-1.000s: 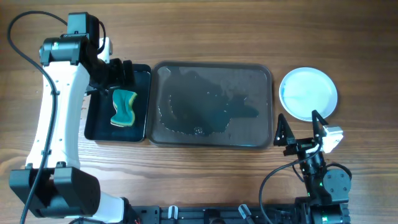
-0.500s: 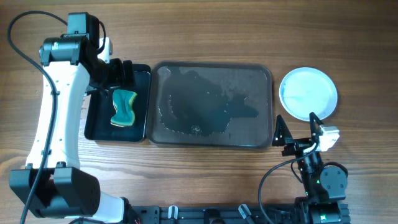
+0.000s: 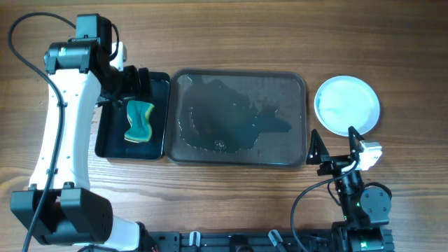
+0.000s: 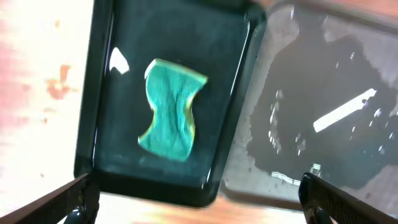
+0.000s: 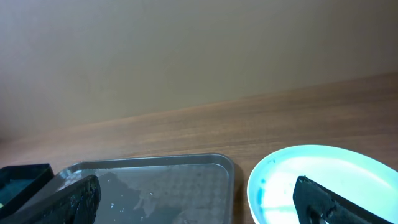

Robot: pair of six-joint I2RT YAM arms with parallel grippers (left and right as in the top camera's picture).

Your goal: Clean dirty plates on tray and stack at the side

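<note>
A white plate (image 3: 347,105) sits on the wooden table, right of the large dark grey tray (image 3: 238,117), which holds only a film of water. The plate (image 5: 323,183) and the tray (image 5: 161,190) also show in the right wrist view. My right gripper (image 3: 337,150) is open and empty, at the near right, just in front of the plate. My left gripper (image 3: 133,82) is open and empty, above the far end of the small black tray (image 3: 112,136). The wet tray (image 4: 323,118) shows in the left wrist view.
A green sponge (image 3: 139,122) lies in the small black tray, left of the big tray; it shows in the left wrist view (image 4: 170,109) too. A wall stands beyond the table's far edge in the right wrist view.
My right gripper has come down a little. The left arm, plate and trays have not moved.
</note>
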